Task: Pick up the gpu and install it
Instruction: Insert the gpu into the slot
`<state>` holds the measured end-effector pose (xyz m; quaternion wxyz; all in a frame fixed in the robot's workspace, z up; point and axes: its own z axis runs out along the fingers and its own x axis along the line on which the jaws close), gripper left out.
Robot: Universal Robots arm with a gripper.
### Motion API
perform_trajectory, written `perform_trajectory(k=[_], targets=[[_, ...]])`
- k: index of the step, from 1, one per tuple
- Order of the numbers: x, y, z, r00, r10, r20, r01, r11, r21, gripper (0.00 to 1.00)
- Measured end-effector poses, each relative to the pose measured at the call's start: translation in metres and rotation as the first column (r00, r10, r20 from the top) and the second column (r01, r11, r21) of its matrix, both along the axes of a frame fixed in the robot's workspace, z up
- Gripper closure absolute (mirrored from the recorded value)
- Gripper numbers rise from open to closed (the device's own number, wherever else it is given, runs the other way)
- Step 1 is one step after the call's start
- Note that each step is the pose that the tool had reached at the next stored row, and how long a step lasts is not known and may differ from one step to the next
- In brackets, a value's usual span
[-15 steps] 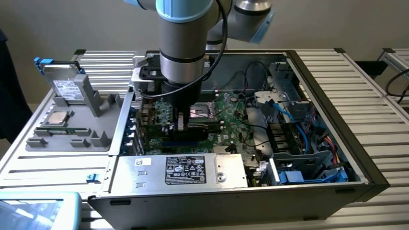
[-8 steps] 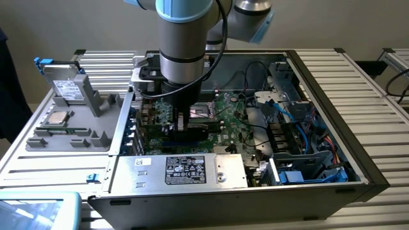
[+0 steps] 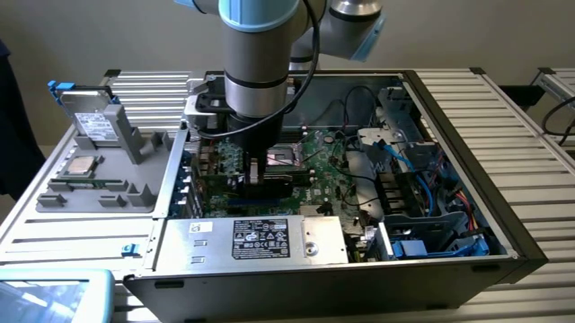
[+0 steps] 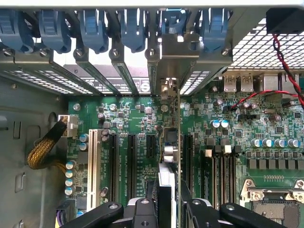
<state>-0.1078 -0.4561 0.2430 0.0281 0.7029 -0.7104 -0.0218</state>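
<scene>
End effector inside the open computer case, its two fingers pinching the gpu, which stands on edge above the motherboard with its metal bracket at the rear slot openings. Whether the card's lower edge has entered an expansion slot cannot be told. Likely hazards: a slightly tilted or offset card would meet the slot wall rather than its channel, and downward force could then flex the board or shift the card in the grip; the bracket could also catch on the rear frame. Containers: the case holds the motherboard, a labelled power supply and a drive bay with blue cables. Beside it on the slatted surface, a grey tray carries an upright hard drive, a processor and a memory stick.
</scene>
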Motion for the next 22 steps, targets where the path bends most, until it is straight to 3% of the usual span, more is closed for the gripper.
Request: perform_trajectory(k=[22], targets=[[-0.0023, 0.0011, -0.0031, 1.0, 0.0, -0.0002, 0.0, 1.0, -0.0026, 0.71]])
